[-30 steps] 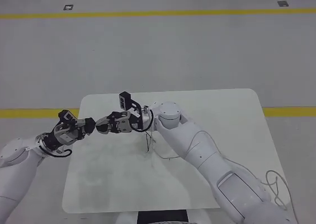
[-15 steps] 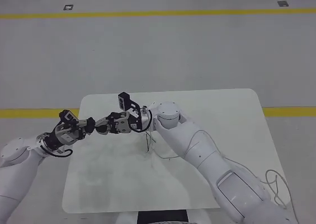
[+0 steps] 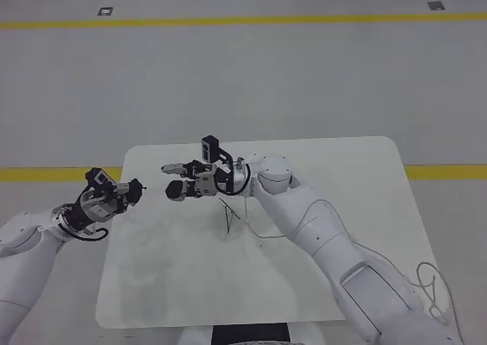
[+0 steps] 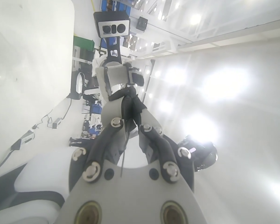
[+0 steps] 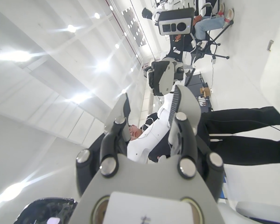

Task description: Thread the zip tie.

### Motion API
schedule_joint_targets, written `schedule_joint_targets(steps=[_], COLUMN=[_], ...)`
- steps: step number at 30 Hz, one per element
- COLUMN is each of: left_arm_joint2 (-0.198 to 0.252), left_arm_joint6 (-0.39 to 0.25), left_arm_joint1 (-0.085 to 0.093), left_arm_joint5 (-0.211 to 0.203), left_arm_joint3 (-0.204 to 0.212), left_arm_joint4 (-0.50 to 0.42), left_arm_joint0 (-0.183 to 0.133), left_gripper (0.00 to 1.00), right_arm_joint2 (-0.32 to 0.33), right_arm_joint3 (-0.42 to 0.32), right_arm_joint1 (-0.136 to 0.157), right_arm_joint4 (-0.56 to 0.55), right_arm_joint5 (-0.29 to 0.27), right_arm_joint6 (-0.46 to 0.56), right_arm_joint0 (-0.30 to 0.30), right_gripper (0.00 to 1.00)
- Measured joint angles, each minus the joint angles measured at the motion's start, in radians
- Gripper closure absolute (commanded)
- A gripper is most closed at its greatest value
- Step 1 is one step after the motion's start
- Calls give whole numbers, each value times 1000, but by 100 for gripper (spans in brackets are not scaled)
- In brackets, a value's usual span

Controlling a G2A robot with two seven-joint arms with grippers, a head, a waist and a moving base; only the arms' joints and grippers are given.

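Observation:
My left gripper (image 3: 133, 185) hovers over the white table's (image 3: 338, 164) left edge. It is shut on a thin black zip tie (image 4: 124, 157), whose strap runs back between the fingers (image 4: 102, 141) in the left wrist view. My right gripper (image 3: 172, 178) hangs a short way to the right of it, facing it across a small gap, and is open. Its two pads (image 5: 177, 103) stand wide apart with nothing between them in the right wrist view. The left gripper (image 5: 163, 78) shows beyond them.
A few loose black zip ties (image 3: 228, 217) lie on the table below the right wrist. A thin white cable (image 3: 265, 233) trails across the table beside the right arm. The front half of the table is bare.
The two grippers were together at the zip tie. The right gripper has opened and drawn back to the right, and the left gripper has pulled slightly left with the tie.

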Motion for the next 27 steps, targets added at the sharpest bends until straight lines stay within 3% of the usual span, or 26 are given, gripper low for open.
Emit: schedule_joint_targets(steps=[5,7,14,15,17,21,22,24,27], left_arm_joint2=[-12,-16,-15,-14,-4,18,14,-6,-50], left_arm_joint6=[3,7,10,23,48,-20,-40,-65,-74], left_arm_joint1=[-2,-3,-4,-6,-14,-32,-39,-52,-86], left_arm_joint5=[-32,-51,-54,-67,-140,-305,-321,-308,-301], left_arm_joint3=[1,-5,-5,-4,2,42,49,55,60], left_arm_joint4=[16,24,23,20,22,18,30,67,132], left_arm_joint0=[3,5,5,4,4,-14,-28,-45,-58], left_gripper=[100,100,100,100,100,100,100,100,100], right_arm_joint2=[52,54,53,53,53,53,53,53,53], right_arm_joint3=[-44,-45,-44,-44,-44,-44,-44,-44,-44], right_arm_joint1=[39,40,39,39,39,39,39,39,39], right_arm_joint4=[-106,-106,-105,-105,-105,-105,-105,-105,-105], right_arm_joint5=[-25,-26,-25,-25,-25,-25,-25,-25,-25], right_arm_joint6=[-62,-62,-60,-60,-60,-60,-60,-60,-60], right_arm_joint0=[-34,-35,-34,-34,-34,-34,-34,-34,-34], right_gripper=[0,0,0,0,0,0,0,0,0])
